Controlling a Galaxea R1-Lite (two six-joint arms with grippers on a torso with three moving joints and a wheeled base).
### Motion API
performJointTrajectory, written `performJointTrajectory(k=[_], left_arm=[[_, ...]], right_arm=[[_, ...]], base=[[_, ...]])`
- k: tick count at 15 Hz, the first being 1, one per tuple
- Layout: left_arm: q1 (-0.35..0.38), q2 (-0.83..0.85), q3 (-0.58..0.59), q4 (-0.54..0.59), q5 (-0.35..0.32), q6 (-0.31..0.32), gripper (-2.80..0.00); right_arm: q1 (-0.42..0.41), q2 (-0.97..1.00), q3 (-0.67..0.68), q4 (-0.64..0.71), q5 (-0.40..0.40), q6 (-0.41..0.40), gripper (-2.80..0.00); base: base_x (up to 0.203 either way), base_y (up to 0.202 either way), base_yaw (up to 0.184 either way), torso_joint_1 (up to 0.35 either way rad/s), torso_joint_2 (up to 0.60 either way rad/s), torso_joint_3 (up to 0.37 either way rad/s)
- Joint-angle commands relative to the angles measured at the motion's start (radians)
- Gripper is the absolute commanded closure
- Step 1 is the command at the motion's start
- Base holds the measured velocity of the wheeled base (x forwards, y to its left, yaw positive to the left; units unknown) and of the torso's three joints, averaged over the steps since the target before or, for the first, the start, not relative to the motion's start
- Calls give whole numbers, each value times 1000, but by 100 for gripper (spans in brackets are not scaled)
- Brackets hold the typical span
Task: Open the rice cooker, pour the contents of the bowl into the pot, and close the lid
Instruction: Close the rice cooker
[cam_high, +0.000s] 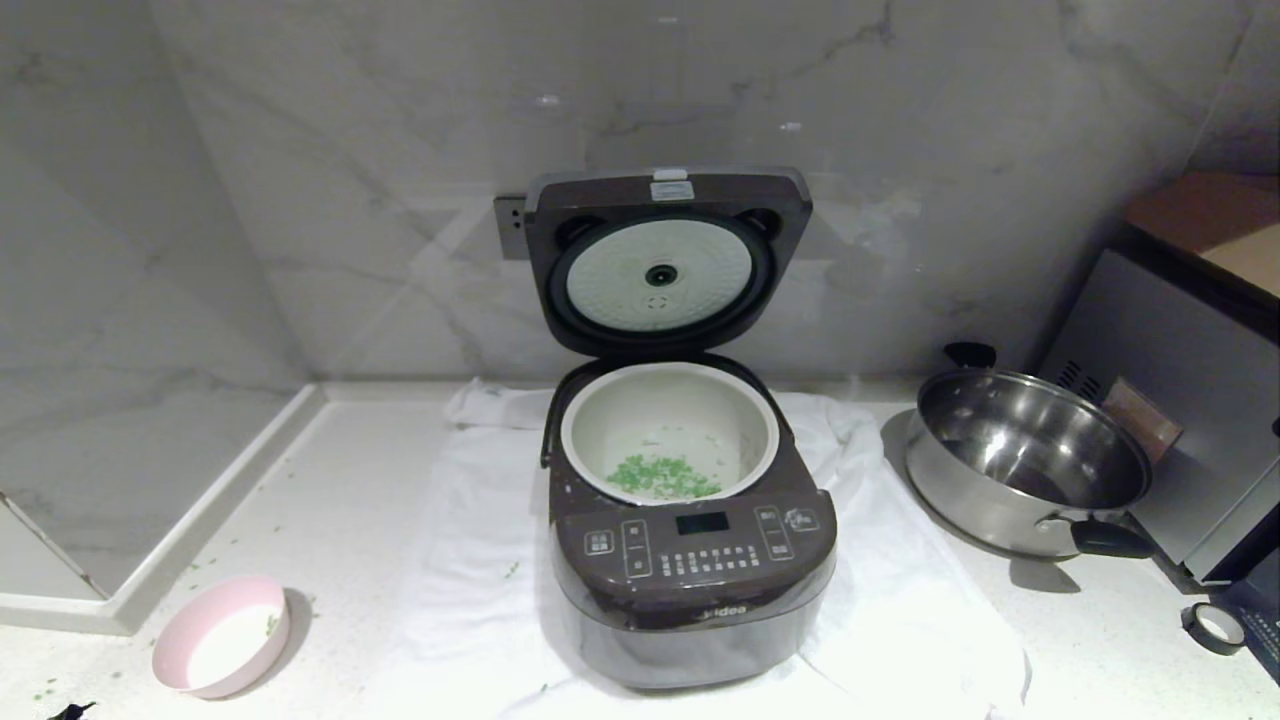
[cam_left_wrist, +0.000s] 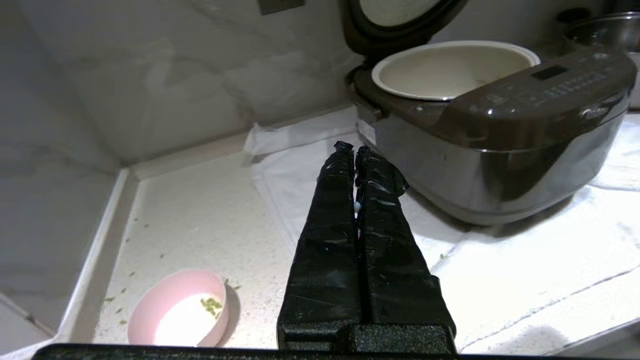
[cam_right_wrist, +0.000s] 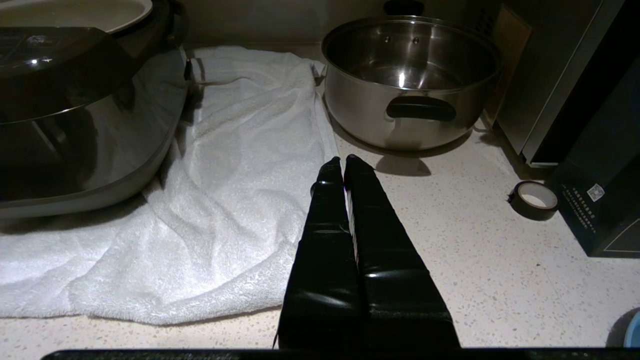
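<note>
The left gripper is closed and empty; the green bits lie in the pot, the bowl is set down, the lid remains to close.

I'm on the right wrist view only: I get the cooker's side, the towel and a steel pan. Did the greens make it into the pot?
Observer: Yes. The head view shows the green bits lying on the bottom of the pot.
Operator: Is the lid down?
Observer: No, the lid stands upright, its inner plate facing forward.
Operator: Where's the bowl?
Observer: The bowl sits on the counter to the cooker's left, off the towel, with only a few green bits left inside.
Operator: And the left gripper?
Observer: The left gripper is shut and empty, in the air between the bowl and the rice cooker.
</note>
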Motion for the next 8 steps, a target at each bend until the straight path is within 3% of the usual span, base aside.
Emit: performJointTrajectory(k=[1,5,8], left_arm=[[-11,-137,24,54,41,6,0],[-15,-157,98,89,128,28,0],[-16,-157,127,147,328,19,0]], right_arm=[[0,0,0,0,0,0,0],[0,0,0,0,0,0,0],[0,0,0,0,0,0,0]], base=[[0,0,0,0,0,0],[0,0,0,0,0,0],[0,0,0,0,0,0]])
